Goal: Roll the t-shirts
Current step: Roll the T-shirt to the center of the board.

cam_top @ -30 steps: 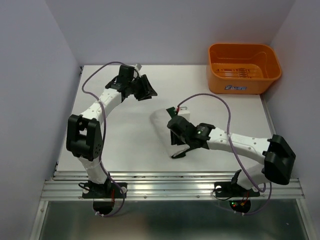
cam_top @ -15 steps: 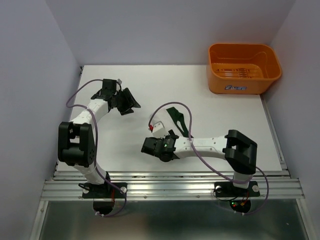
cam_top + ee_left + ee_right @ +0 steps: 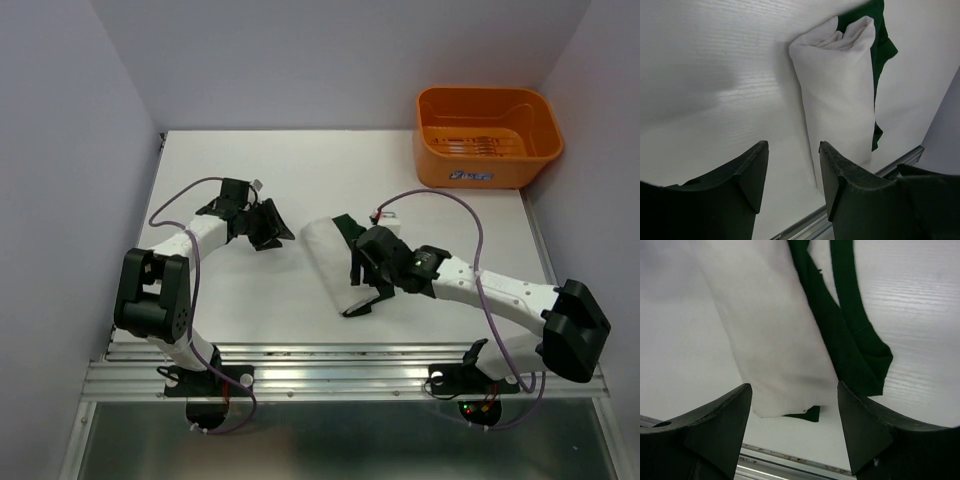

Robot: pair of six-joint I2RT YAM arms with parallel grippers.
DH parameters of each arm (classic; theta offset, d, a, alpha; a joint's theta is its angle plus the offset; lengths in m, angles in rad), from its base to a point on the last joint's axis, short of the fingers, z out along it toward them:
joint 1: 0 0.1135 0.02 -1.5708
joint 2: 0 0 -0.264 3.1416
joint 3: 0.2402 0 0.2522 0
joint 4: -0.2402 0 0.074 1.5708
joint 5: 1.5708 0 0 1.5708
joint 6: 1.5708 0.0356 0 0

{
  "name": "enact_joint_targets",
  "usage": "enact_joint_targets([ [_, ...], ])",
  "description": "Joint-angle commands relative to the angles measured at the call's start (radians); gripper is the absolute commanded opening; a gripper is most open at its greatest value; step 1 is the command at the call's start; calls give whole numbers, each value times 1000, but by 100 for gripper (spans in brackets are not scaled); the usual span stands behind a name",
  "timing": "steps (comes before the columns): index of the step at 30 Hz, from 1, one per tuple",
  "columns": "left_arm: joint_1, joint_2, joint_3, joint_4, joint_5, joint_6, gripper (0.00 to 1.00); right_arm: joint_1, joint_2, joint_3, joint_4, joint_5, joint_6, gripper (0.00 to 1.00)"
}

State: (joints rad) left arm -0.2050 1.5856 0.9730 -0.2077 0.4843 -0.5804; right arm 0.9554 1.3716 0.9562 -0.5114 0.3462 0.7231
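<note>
The t-shirt (image 3: 328, 258) lies rolled into a white tube in the middle of the table, with dark green sleeve cloth (image 3: 346, 224) spilling out on its right side. My right gripper (image 3: 358, 288) is open over the roll's near end and holds nothing. In the right wrist view the white roll (image 3: 770, 330) and the green cloth (image 3: 845, 340) lie between and beyond my open fingertips (image 3: 735, 407). My left gripper (image 3: 268, 228) is open and empty just left of the roll's far end. The left wrist view shows the roll (image 3: 840, 95) ahead of its gripper (image 3: 792, 165).
An orange basket (image 3: 488, 135) stands at the back right corner of the table. The metal rail of the table's near edge (image 3: 340, 375) runs close in front of the roll and shows in the right wrist view (image 3: 790, 465). Grey walls close in left, right and behind.
My right gripper has swung back from the left of the shirt to the roll's near end. My left gripper has moved nearer and to the right, toward the roll. More of the white roll shows.
</note>
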Motion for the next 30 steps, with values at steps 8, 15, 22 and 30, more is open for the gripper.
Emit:
enact_joint_targets([
  [8,-65,-29,-20,68,19,-27,52,92,58,113,-91,98,-82,74],
  [15,-24,-35,7,25,-21,-41,53,256,256,269,-257,359,-117,78],
  [22,19,-56,19,-12,-30,-12,57,358,415,335,-326,467,-132,79],
  [30,29,-58,0,-12,-21,-6,57,391,523,342,-286,501,-171,82],
])
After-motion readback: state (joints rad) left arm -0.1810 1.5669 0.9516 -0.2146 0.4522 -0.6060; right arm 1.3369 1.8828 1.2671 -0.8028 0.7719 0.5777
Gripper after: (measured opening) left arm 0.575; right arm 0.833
